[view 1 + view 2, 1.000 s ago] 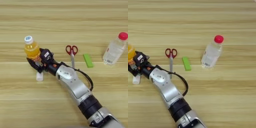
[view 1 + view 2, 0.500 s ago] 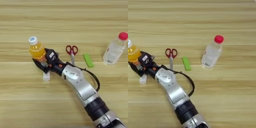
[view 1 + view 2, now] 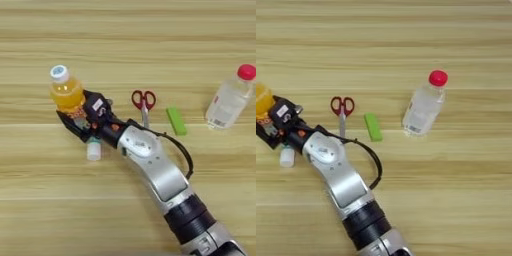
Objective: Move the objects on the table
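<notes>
So the black two-fingered gripper (image 3: 75, 120) looks clamped around the small orange-drink bottle with white cap (image 3: 65, 90), small white bottle just beside it, red-handled steel scissors (image 3: 143, 102) nearby.

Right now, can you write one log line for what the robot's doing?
right gripper: jaws shut on orange-drink bottle | bottle: upright | small white bottle: standing beside gripper | scissors: untouched

The right arm (image 3: 150, 165) was silver with a black wrist cuff, a looping black cable and a black gripper (image 3: 80, 120).
</notes>
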{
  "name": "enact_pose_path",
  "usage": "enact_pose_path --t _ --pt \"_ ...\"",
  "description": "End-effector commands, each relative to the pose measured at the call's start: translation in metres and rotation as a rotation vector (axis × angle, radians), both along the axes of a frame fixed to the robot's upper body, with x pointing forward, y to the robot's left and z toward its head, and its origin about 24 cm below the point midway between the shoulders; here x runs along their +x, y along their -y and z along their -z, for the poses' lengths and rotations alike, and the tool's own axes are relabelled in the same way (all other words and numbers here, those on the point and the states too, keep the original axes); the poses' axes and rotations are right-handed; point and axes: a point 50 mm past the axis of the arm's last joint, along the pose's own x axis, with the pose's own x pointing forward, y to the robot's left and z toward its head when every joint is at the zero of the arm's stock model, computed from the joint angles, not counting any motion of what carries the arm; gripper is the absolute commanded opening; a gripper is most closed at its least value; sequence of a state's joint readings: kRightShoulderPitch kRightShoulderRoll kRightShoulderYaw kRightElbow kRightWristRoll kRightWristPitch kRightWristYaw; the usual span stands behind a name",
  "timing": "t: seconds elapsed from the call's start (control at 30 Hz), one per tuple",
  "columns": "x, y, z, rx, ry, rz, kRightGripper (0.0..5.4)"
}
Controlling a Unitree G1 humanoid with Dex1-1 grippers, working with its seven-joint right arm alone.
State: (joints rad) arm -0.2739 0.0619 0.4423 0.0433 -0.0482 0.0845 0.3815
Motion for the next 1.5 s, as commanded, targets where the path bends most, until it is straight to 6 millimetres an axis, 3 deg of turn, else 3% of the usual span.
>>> enact_pose_path --t 0.03,0.17,0.37,0.6,0.83,1.2,1.23,1.5 --pt "0.002 -0.025 -0.056 0.11 0.178 -0.035 3.44" --pt "0.004 -0.027 -0.055 0.107 0.165 -0.034 3.44" --pt "0.009 -0.03 -0.015 0.112 0.031 -0.051 3.44" --pt "0.011 -0.033 0.017 0.189 -0.111 -0.064 3.43" --pt "0.008 -0.033 0.023 0.192 -0.113 -0.079 3.43" --pt "0.012 -0.015 0.036 0.137 -0.14 -0.032 3.43" --pt "0.012 -0.014 0.037 0.134 -0.143 -0.029 3.72" --pt "0.011 -0.011 0.039 0.125 -0.143 -0.018 4.48"
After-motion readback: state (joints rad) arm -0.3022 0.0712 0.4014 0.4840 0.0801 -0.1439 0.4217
